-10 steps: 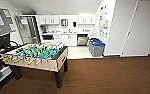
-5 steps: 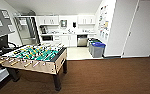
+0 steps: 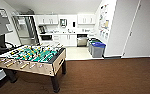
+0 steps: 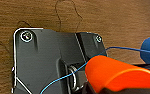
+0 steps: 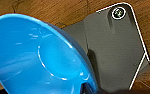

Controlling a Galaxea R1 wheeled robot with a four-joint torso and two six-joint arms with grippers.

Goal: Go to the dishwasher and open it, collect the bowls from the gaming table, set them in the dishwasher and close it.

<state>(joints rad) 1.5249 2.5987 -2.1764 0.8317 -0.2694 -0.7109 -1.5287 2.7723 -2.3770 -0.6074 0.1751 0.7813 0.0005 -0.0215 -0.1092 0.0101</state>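
Football table nearer, camera advanced | dishwasher far, blurred | blue bowl, orange bowl cropped | claws' state unreadable

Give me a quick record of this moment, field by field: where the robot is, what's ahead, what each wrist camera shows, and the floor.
place: wood-floored room facing a kitchenette
dishwasher: steel-fronted, under the counter at the far wall, door shut
foosball table: near left, green field, rods with handles
bins: grey with a blue lid, right of the dishwasher
left wrist view: orange bowl close to the camera, blue bowl's edge beyond it
right wrist view: blue bowl tilted, inside facing the camera
floor: dark brown wood, pale tile in the kitchenette
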